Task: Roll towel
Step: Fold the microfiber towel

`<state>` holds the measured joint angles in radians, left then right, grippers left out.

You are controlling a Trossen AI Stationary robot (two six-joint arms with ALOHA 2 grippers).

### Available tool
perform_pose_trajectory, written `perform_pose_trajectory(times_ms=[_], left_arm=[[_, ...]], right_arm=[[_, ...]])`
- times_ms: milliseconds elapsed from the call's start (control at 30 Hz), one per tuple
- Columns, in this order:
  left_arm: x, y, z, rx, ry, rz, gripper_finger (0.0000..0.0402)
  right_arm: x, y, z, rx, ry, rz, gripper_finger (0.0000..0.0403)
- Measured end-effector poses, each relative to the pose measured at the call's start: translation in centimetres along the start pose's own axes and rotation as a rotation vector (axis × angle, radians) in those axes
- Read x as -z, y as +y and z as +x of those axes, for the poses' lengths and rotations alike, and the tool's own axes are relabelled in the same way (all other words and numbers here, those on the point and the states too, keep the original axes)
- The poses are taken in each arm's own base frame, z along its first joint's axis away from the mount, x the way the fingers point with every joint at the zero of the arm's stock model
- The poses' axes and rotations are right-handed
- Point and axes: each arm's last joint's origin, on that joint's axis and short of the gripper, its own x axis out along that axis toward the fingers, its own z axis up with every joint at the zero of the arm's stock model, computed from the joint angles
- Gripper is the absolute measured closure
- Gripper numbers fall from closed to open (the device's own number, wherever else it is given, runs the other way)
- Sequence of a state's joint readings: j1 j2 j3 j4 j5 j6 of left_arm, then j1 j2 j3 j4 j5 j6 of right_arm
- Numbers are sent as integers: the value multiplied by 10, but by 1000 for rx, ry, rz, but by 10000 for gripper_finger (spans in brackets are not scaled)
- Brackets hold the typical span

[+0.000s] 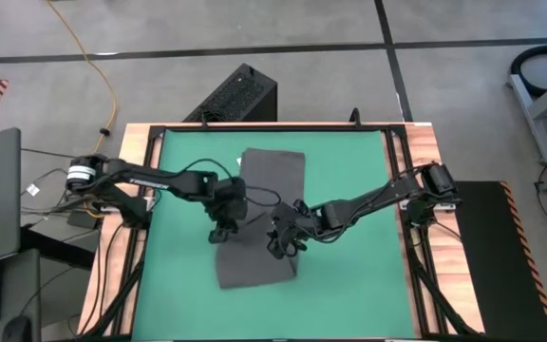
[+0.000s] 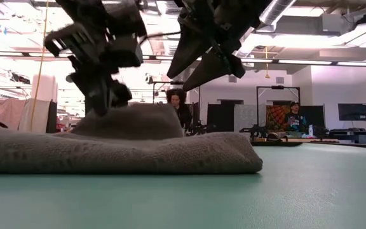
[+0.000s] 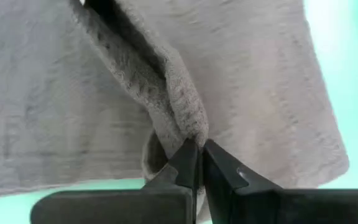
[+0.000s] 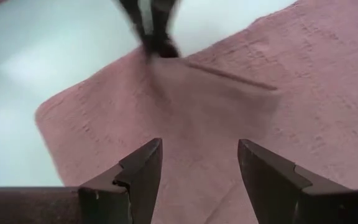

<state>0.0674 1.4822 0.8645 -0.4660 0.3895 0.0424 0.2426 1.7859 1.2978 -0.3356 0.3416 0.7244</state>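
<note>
The dark grey towel (image 1: 275, 176) lies lengthwise from far to near on the green mat (image 1: 359, 171). It also shows in the low view (image 2: 145, 152). My left gripper (image 1: 222, 234) stands at the towel's left edge about halfway along and is shut on a raised fold; in the low view (image 2: 105, 95) it reaches down onto the cloth. My right gripper (image 1: 284, 249) is open and empty, just above the towel's right side; in the right wrist view (image 4: 199, 171) its fingers hover over flat cloth (image 4: 229, 118). My left gripper pinches a raised fold of the towel (image 3: 188, 121) between its two fingers, at the cloth's left edge. The fingers come from above, pointing down. The cloth is drawn up into a ridge at the fingers (image 2: 129, 117), while the rest lies on the mat.
The mat covers the table inside a wooden frame (image 1: 425, 142). Bare mat lies right of the towel (image 1: 349, 266) and left of it (image 1: 179, 266). A black box (image 1: 235, 95) stands beyond the far edge. People sit in the room behind (image 2: 292, 117).
</note>
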Motion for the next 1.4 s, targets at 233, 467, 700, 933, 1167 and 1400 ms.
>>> perform_pose_trajectory(times_ms=[233,467,700,933,1167,1400], left_arm=[[-3,-47,-12,-66,-51,77,401],[4,-87,-7,-152,-61,144,401],[13,-122,2,-358,-122,306,401],[22,-140,6,-359,-112,481,401],[40,-144,14,-461,-103,539,401],[36,-148,13,-492,-178,493,400]], right_arm=[[1,2,-4,-8,2,-83,169],[2,16,-30,-75,-36,-220,169],[-1,23,-25,-122,-95,-187,169],[2,45,-27,-209,-122,-147,170],[-9,63,-38,-214,-197,-203,181],[-9,80,-9,-188,-164,-216,189]])
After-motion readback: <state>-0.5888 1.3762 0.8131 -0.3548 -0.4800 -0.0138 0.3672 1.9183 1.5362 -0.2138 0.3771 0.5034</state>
